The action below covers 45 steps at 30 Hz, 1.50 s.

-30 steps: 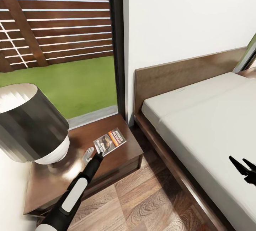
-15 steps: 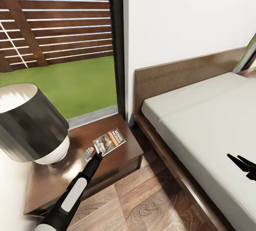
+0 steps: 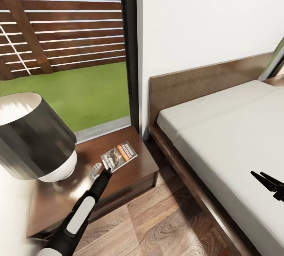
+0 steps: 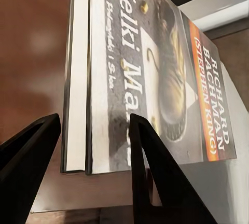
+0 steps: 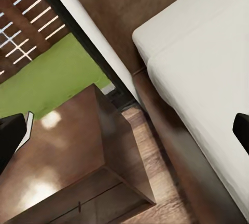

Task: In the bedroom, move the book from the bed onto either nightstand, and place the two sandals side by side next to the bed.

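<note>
The book, a dark paperback with an orange band, is low over the top of the reddish-brown nightstand, near its bed-side corner. My left gripper is shut on the book's near end. In the left wrist view the black fingers straddle the book, one over the cover and one by the page edge. I cannot tell whether the book touches the wood. My right gripper hangs open and empty over the pale-grey mattress of the bed. The sandals are out of view.
A lamp with a dark metallic shade stands on the nightstand's window-side half, close to my left arm. Behind it is a tall dark-framed window. A strip of wood-plank floor runs between the nightstand and the bed frame.
My left gripper has shifted the book slightly left and turned it a little over the nightstand. The right gripper has drifted slightly left over the mattress and turned.
</note>
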{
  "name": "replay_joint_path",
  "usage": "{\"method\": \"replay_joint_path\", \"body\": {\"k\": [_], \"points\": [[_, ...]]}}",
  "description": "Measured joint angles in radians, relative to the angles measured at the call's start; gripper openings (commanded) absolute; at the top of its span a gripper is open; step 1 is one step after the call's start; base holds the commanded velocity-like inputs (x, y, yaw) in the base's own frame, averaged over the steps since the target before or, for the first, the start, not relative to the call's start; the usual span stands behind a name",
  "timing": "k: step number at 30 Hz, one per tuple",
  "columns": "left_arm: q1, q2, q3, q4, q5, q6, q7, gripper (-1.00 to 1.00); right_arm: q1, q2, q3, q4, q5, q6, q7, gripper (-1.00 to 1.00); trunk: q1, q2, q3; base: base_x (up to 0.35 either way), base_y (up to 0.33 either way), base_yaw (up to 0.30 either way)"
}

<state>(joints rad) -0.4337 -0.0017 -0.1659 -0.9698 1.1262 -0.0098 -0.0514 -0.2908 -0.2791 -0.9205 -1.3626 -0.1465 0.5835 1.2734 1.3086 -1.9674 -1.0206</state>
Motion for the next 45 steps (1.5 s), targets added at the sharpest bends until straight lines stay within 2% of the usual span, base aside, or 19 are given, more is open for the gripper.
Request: {"method": "replay_joint_path", "body": {"k": [4, 14, 21, 26, 31, 37, 45], "points": [[0.0, 0.0, 0.009, 0.0, 0.0, 0.0, 0.0, -1.0, 0.0, 0.0, 0.0, 0.0, 0.001, 0.0, 0.0, 1.0, 0.0, 0.0, 0.0, 0.0, 0.0, 0.0], [0.0, 0.0, 0.012, 0.0, 0.0, 0.001, 0.0, -1.0, 0.0, 0.001, 0.001, 0.0, 0.004, 0.0, 0.0, 1.0, 0.038, -0.07, -0.031, 0.0, 0.0, 0.0], [0.0, 0.0, 0.012, 0.0, 0.0, 0.0, 0.0, -1.0, 0.0, 0.001, 0.002, 0.0, 0.005, 0.0, 0.0, 1.0, 0.038, -0.07, -0.031, 0.0, 0.0, 0.0], [0.0, 0.0, 0.012, 0.0, 0.0, 0.001, 0.0, -1.0, 0.0, 0.002, 0.002, -0.001, 0.005, 0.0, 0.0, 1.0, 0.057, -0.105, -0.047, 0.0, 0.0, 0.0], [0.0, 0.0, 0.042, 0.0, 0.0, 0.001, 0.001, -1.0, 0.0, 0.001, 0.002, 0.0, 0.005, 0.0, 0.0, 1.0, 0.077, -0.14, -0.063, 0.0, 0.0, 0.0], [0.0, 0.001, 0.053, 0.0, 0.0, 0.001, 0.0, -1.0, 0.0, 0.001, 0.002, 0.0, 0.005, 0.0, 0.0, 1.0, 0.1, -0.182, -0.081, 0.0, 0.0, 0.0], [0.0, 0.001, 0.053, 0.0, 0.0, 0.002, 0.0, -1.0, 0.0, 0.001, 0.003, 0.0, 0.005, 0.0, 0.0, 1.0, 0.1, -0.182, -0.081, 0.012, 0.0, 0.0]]}}
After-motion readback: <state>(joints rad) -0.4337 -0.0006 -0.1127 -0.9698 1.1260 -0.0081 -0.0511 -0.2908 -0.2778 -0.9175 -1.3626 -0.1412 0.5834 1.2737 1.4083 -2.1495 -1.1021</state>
